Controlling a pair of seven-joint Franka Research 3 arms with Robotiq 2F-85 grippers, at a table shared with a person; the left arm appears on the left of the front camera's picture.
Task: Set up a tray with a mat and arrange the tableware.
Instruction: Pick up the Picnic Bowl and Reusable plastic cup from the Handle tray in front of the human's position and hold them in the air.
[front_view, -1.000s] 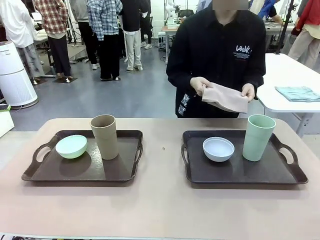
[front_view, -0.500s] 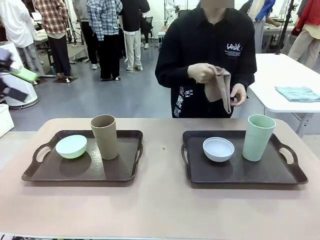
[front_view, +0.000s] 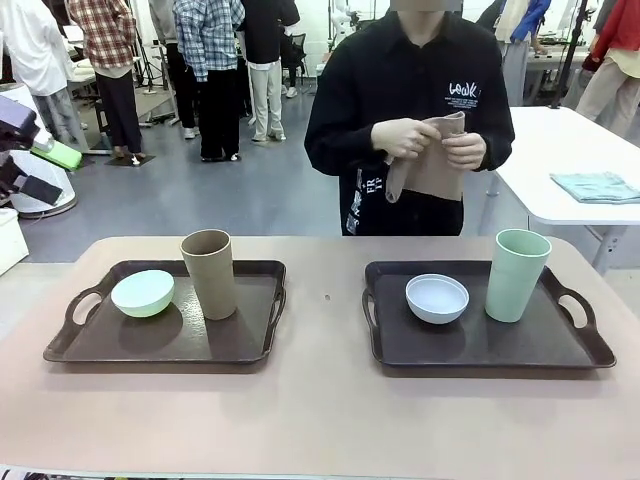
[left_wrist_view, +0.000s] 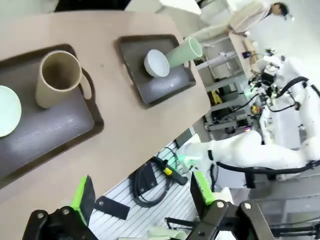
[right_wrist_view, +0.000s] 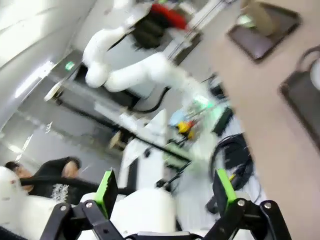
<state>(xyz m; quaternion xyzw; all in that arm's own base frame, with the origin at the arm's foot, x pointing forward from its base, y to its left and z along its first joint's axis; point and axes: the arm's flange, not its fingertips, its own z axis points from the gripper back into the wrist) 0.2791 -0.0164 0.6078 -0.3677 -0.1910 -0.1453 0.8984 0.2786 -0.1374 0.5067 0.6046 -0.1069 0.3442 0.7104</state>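
Brown trays: left tray (front_view: 245, 340) and right tray (front_view: 450, 345) lie side by side, both unlined.
Mat (front_view: 432, 165): spread between the person's hands (front_view: 405, 140) a second ago, now hanging folded at chest height; laying it looks still ahead.
Cups: tan cup (front_view: 209, 273) on left tray, green cup (front_view: 517, 275) on right.
Bowls: mint bowl (front_view: 142, 293) beside tan cup, pale bowl (front_view: 437, 298) beside green.
Left gripper (left_wrist_view: 141, 190): fingers wide, empty.
Right gripper (right_wrist_view: 166, 186): fingers wide, empty.
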